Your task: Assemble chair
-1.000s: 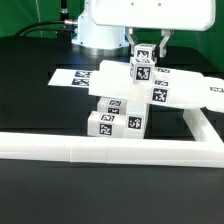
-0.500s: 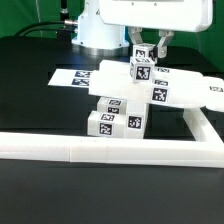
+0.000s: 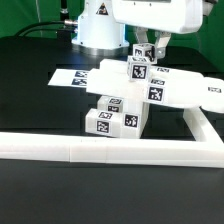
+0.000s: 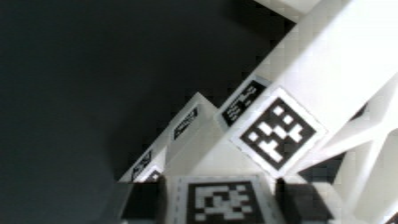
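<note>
Just above the middle of the exterior view, the gripper comes down from the arm with its two grey fingers closed on a small white tagged block. That block sits on top of the chair, the cluster of white slabs and cubes standing in the centre of the black table, inside the long white border rail that runs across the lower part of the frame and turns up the exterior view's right side. The marker board lies flat behind the stack, towards the left of the frame.

Against the frame from half a second earlier, the gripped block and the tagged faces beneath it look turned a little; the lower cubes have shifted slightly to the left in the picture, and the arm's white housing in the upper part of the frame has moved rightwards too. The grip itself looks no wider or narrower than it was. I take this to mean the arm is twisting or nudging the block to seat it into the assembly, and the whole stack is being dragged along with it.

In the wrist view a tagged white face of the chair fills the right half against dark table; the fingertips barely show.
</note>
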Available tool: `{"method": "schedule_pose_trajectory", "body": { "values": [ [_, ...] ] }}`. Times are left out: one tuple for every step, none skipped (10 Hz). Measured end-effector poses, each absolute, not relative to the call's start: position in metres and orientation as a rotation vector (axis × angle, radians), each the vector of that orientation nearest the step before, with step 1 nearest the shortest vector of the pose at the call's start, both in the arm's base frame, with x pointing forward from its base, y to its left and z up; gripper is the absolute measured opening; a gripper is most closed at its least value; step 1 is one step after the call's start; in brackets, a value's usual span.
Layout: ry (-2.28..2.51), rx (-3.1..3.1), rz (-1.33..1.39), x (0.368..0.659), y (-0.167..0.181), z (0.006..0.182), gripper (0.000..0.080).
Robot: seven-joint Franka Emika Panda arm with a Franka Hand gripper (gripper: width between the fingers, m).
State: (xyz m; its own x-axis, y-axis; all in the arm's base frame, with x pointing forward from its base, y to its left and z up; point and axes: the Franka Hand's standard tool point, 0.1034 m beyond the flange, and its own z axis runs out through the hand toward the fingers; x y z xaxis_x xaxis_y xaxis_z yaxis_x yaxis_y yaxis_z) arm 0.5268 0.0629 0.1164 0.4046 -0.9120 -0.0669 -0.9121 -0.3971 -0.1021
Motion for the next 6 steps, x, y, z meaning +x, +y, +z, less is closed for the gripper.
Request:
{"method": "schedule_pose_trajectory", "body": {
  "values": [
    [1.742, -2.460, 0.010, 0.5268, 0.0637, 0.1164, 0.0285],
    [1.805, -2.414, 0.016, 0.5268, 0.0641, 0.1165, 0.0285],
    [1.853, -2.375, 0.021, 0.5268, 0.0645, 0.1165, 0.0285],
    [1.931, -2.306, 0.032, 0.5269, 0.0654, 0.1167, 0.0285],
    [1.941, -2.298, 0.033, 0.5269, 0.0656, 0.1167, 0.0285],
    [1.926, -2.312, 0.032, 0.5267, 0.0655, 0.1163, 0.0285]
  ]
}}
